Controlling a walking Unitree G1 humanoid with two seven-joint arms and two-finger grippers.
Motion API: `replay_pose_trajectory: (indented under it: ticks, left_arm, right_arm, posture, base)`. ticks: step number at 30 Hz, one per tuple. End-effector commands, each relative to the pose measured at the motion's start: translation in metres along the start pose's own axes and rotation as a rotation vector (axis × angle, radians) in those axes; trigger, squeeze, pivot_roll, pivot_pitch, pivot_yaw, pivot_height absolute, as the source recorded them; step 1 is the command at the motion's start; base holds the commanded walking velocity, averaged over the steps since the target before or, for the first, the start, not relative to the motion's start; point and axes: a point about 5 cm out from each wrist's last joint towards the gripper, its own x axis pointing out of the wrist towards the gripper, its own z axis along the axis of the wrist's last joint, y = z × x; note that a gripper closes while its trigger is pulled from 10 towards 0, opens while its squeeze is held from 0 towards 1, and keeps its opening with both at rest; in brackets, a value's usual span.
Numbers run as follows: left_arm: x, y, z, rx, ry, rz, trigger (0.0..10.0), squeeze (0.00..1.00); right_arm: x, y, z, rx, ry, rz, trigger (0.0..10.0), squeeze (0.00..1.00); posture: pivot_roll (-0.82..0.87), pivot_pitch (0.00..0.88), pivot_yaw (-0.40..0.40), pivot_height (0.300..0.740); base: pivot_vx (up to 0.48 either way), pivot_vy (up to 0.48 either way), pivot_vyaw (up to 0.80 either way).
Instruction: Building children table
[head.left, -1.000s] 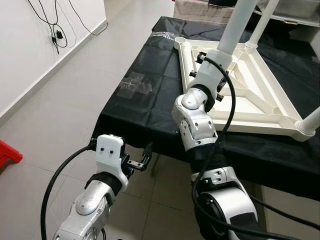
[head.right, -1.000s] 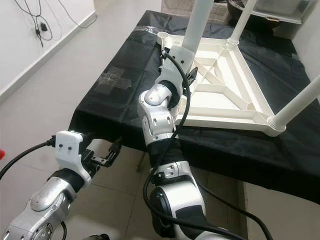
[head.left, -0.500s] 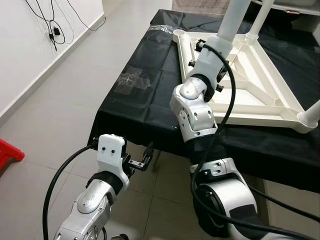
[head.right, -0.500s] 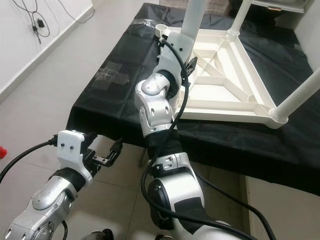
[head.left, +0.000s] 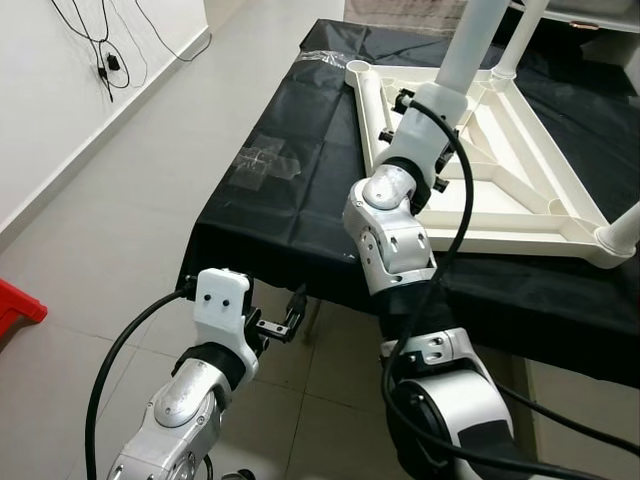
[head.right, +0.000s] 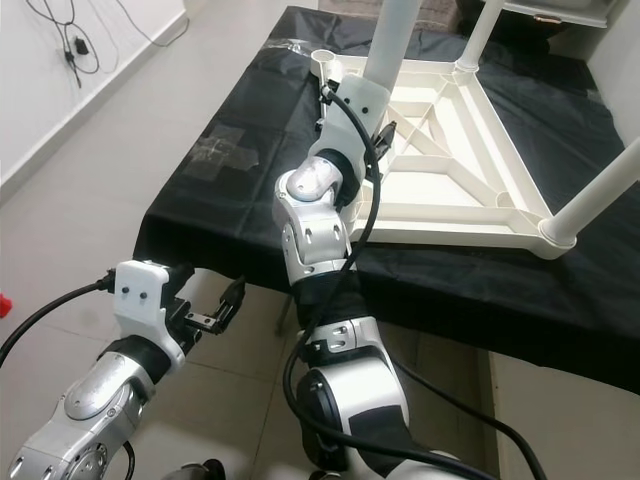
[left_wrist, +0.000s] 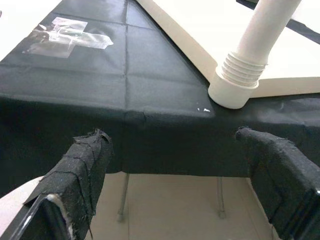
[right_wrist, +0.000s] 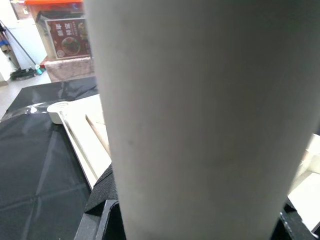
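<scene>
A white children's table top (head.left: 500, 242) lies upside down on a table draped in black cloth (head.left: 300, 200). An upright white table leg (head.left: 475, 35) rises from the top's near left corner. My right gripper (right_wrist: 200, 220) is shut on this leg, which looms close in the right wrist view. Two more legs stand in corner sockets, one at the back (head.left: 520, 40) and one at the near right (head.left: 622, 230). The far left corner socket (head.left: 358, 70) holds no leg. My left gripper (head.left: 285, 322) hangs open in front of the cloth's front edge, holding nothing.
A clear tape patch (head.left: 265, 165) sticks to the cloth on the left. Cables (head.left: 105, 60) hang on the white wall. A red object (head.left: 18, 305) lies on the tiled floor at far left. Thin metal table legs (left_wrist: 122, 197) show under the cloth.
The head view has shifted slightly. My right elbow has moved a little while the gripper stays on the leg. The left arm has not moved.
</scene>
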Motion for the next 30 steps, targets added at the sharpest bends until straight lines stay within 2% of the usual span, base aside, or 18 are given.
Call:
replay_pose_trajectory:
  ticks: [1, 22, 23, 30]
  left_arm:
    - [-0.0018, -0.0027, -0.0022, 0.000, 0.006, -0.009, 10.0, 0.00]
    - [-0.0035, -0.0053, -0.0041, 0.001, 0.010, -0.018, 10.0, 0.00]
    - [-0.0036, -0.0051, -0.0040, 0.000, 0.009, -0.018, 10.0, 0.00]
    - [-0.0035, -0.0052, -0.0040, 0.000, 0.010, -0.021, 10.0, 0.00]
  right_arm:
    - [-0.0059, -0.0159, -0.0708, -0.068, 0.361, -0.058, 10.0, 0.00]
    - [-0.0095, -0.0107, -0.0719, -0.056, 0.361, -0.027, 10.0, 0.00]
    - [-0.0081, -0.0099, -0.0677, -0.053, 0.326, -0.021, 10.0, 0.00]
    - [-0.0075, -0.0082, -0.0633, -0.052, 0.303, -0.015, 10.0, 0.00]
  posture:
    - [0.11, 0.228, -0.047, 0.740]
    - [0.11, 0.215, -0.050, 0.740]
    - [0.11, 0.217, -0.049, 0.740]
    - [0.11, 0.216, -0.048, 0.740]
  base:
    - [0.000, 0.000, 0.00]
    - [0.000, 0.000, 0.00]
    - [0.000, 0.000, 0.00]
    - [0.000, 0.000, 0.00]
